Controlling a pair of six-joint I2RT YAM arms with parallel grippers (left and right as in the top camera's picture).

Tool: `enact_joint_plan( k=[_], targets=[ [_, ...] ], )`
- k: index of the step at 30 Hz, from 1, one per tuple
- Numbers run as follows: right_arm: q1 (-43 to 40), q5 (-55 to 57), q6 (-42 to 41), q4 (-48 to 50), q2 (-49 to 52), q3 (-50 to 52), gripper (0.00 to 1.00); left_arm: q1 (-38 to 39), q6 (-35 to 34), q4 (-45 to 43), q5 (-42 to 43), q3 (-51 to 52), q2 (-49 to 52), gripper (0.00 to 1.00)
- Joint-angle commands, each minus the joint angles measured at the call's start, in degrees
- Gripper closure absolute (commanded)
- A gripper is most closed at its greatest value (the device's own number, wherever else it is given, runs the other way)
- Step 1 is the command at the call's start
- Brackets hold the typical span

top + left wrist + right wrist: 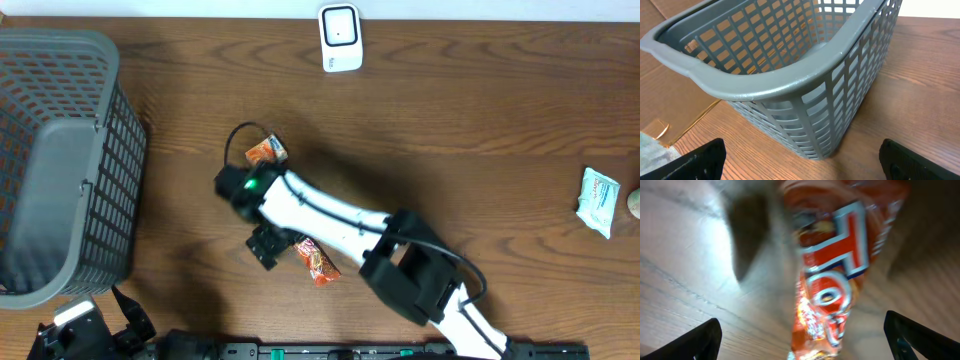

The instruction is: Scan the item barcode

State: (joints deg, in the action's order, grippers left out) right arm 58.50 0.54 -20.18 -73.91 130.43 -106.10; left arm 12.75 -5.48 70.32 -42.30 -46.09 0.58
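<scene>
Brown wood tabletop. Orange snack pkt lies flat, front-centre. Wrist view, blurred, shows it between the fingers of R gripper; jaws wide apart, not clamped. 2nd orange pkt sits just behind R arm, twd white scanner at far edge, well apart. Grey basket at left. L gripper faces it, jaws apart, empty. White pouch far right.
</scene>
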Motion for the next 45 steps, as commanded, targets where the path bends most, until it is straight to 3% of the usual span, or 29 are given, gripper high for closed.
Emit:
enact_joint_plan(
  k=[1,6,9,20,26,27,29,34,36,45],
  targets=[
    [2.29,9.57,-6.29,-0.17,-0.20,0.59,0.01,-0.20,0.74,0.00,-0.31,-0.04,-0.42,0.02],
    [5.05,12.70,-6.95,-0.33,2.10,1.01,0.02,-0.20,0.74,0.00,-0.31,-0.04,-0.42,0.02],
    [5.68,12.66,-8.44,-1.33,3.82,1.03,0.16,-0.20,0.74,0.00,-0.33,-0.04,-0.42,0.02],
    [7.28,14.60,-12.17,-1.18,5.86,7.28,0.35,-0.20,0.74,0.00,-0.31,-0.04,-0.42,0.02],
    [7.21,17.40,-14.53,-2.19,5.86,8.41,0.62,-0.20,0.74,0.00,-0.31,-0.04,-0.42,0.02],
    [7.17,17.88,-14.53,-2.12,5.86,8.41,0.70,-0.20,0.74,0.00,-0.31,-0.04,-0.42,0.02],
    [7.17,19.04,-15.17,-2.21,5.86,8.41,0.99,-0.20,0.74,0.00,-0.31,-0.04,-0.42,0.02],
    [7.04,19.65,-13.49,-3.26,5.86,8.00,0.99,-0.20,0.74,0.00,-0.31,-0.04,-0.42,0.02],
    [6.40,15.21,-8.44,-3.93,5.86,7.08,0.99,-0.20,0.74,0.00,-0.31,-0.04,-0.42,0.02],
    [-3.39,-27.39,19.21,-7.69,5.31,-0.83,0.99,-0.20,0.74,0.00,-0.33,-0.04,-0.42,0.02]
  ],
)
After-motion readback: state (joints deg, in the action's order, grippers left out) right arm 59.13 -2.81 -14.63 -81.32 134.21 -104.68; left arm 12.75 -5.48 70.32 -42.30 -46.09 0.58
